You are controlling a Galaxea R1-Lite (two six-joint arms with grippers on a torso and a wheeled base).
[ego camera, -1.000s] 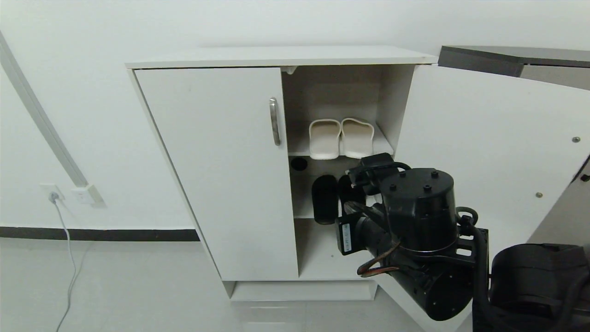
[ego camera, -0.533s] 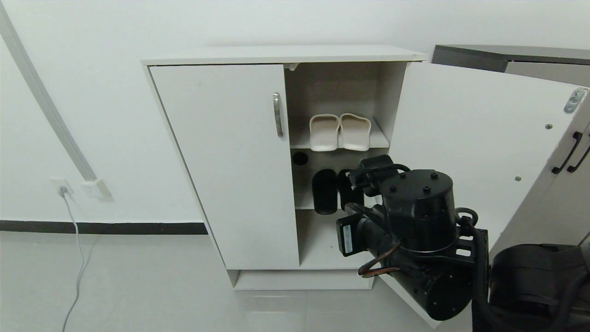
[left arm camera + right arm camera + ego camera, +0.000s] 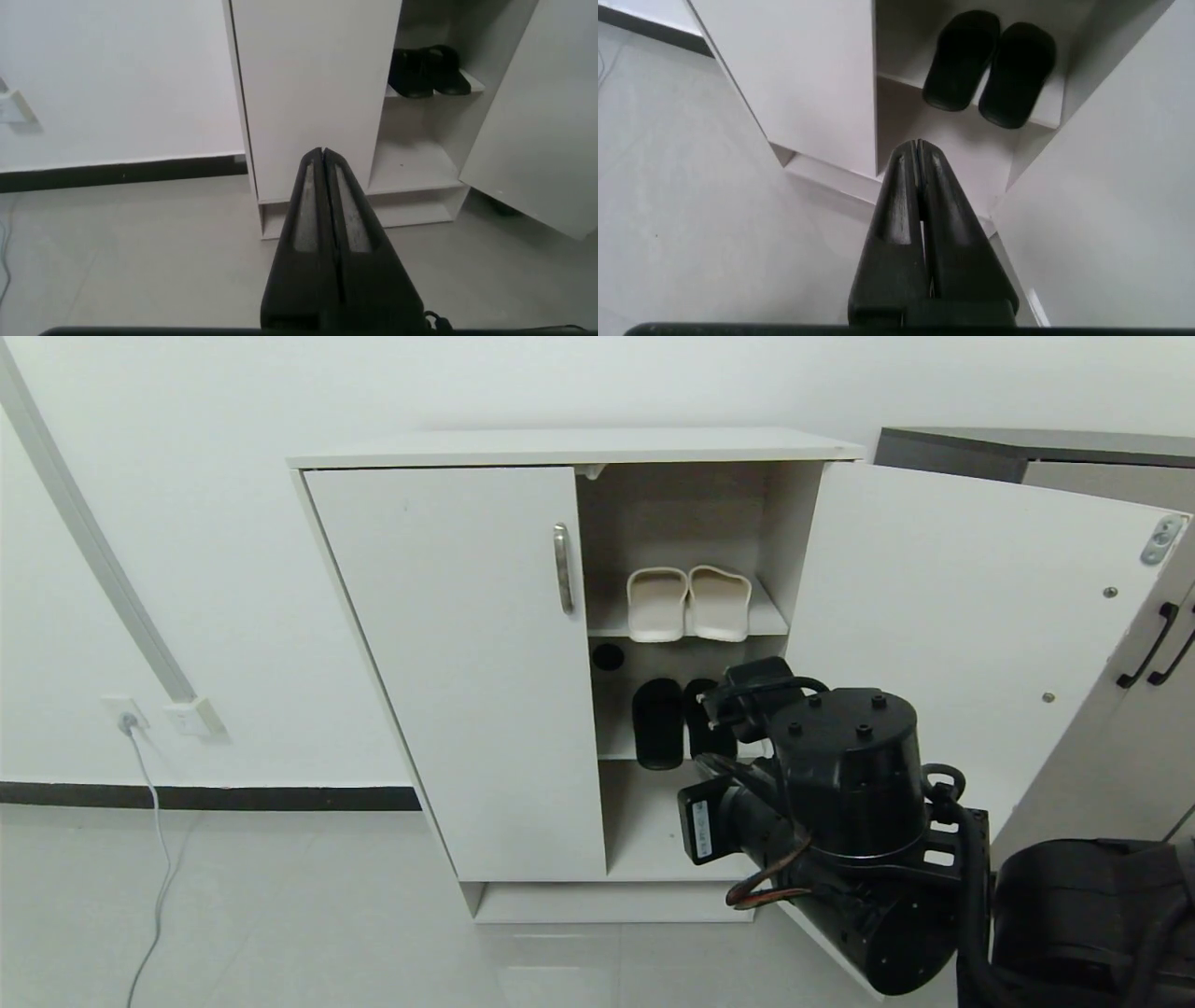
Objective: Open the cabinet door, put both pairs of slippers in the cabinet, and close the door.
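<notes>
My right gripper [image 3: 918, 149] pressed together and empty before the white wooden cabinet [image 3: 560, 446], my left gripper [image 3: 322, 154] likewise pressed together, right-hand door [image 3: 952, 616] standing wide open, black rubber slippers [image 3: 658, 723] paired on the middle shelf [image 3: 616, 749], cream rubber slippers [image 3: 688, 604] one shelf above.

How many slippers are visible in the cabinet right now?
4: a white pair on the upper shelf, a black pair on the shelf below; the shut door may hide more.
</notes>
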